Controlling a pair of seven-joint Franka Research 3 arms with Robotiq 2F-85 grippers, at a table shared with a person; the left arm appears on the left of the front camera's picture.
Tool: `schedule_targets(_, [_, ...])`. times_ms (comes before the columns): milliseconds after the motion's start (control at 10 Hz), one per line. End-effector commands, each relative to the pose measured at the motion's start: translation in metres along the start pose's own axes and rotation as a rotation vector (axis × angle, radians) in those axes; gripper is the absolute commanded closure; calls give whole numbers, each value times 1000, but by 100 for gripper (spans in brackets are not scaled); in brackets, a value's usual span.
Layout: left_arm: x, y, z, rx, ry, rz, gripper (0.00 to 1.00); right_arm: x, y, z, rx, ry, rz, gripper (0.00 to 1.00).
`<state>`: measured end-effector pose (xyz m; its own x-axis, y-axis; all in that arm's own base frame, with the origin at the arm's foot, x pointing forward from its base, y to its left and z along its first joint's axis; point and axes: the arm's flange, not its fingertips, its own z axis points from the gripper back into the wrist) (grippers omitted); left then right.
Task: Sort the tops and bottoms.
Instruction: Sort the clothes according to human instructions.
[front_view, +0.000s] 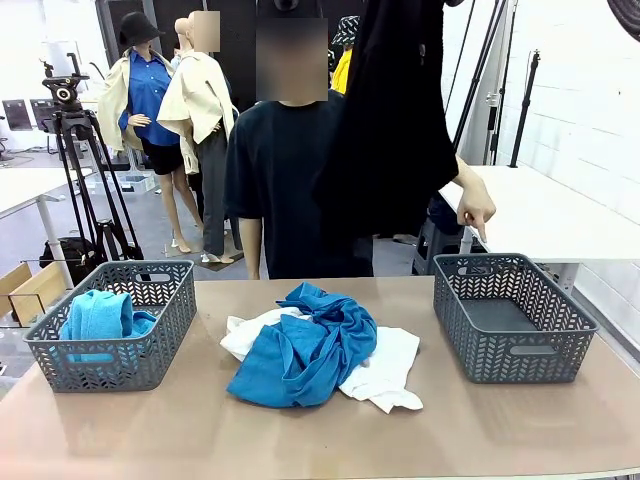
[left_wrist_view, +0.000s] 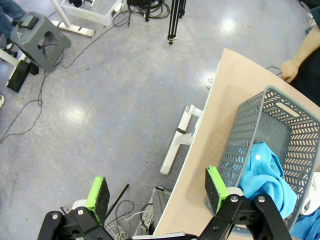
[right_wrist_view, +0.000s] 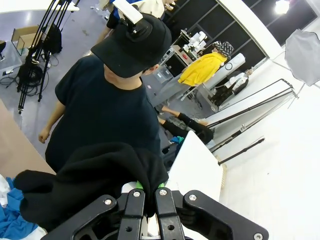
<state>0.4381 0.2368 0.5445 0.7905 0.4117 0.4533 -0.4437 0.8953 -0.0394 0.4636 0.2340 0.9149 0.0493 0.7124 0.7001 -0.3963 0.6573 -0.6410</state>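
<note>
The bottoms, a black garment (front_view: 395, 110), hang high above the table's right half in front of the person. In the right wrist view my right gripper (right_wrist_view: 147, 192) is shut on a bunched fold of this black cloth (right_wrist_view: 90, 175). A pile of tops lies mid-table: a bright blue one (front_view: 300, 350) over white ones (front_view: 385, 370). A turquoise top (front_view: 97, 318) lies in the left grey basket (front_view: 150, 350). My left gripper (left_wrist_view: 156, 190) is open and holds nothing, beside the table's left edge next to that basket (left_wrist_view: 250, 135) and its turquoise top (left_wrist_view: 265, 175).
An empty grey mesh basket (front_view: 530, 352) stands at the table's right. The person's hand (front_view: 475, 210) points down just behind it. A camera tripod (front_view: 85, 170) stands beyond the far left corner. Bare tabletop (front_view: 200, 430) runs along the front.
</note>
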Motion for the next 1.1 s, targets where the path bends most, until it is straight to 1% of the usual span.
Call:
schedule_targets(0, [0,1,0,1,4,-13,0,-11,-6,2,-26,27,42,100])
schedule_targets(100, [0,1,0,1,4,-13,0,-27,-16,8,-52,78,56,100])
schedule_targets(200, [0,1,0,1,4,-13,0,-44,-31,18,-112,123,56,100])
schedule_targets(400, [0,1,0,1,4,-13,0,-73,-55,42,-153,208,3,100])
schedule_targets(500, [0,1,0,1,4,-13,0,-91,-62,54,-179,256,9,100])
schedule_targets(700, [0,1,0,1,4,-13,0,-123,-68,65,-191,337,0,100])
schedule_targets(800, [0,1,0,1,4,-13,0,-141,-65,66,-193,358,-2,100])
schedule_targets(1000, [0,1,0,1,4,-13,0,-177,-60,65,-160,395,-80,100])
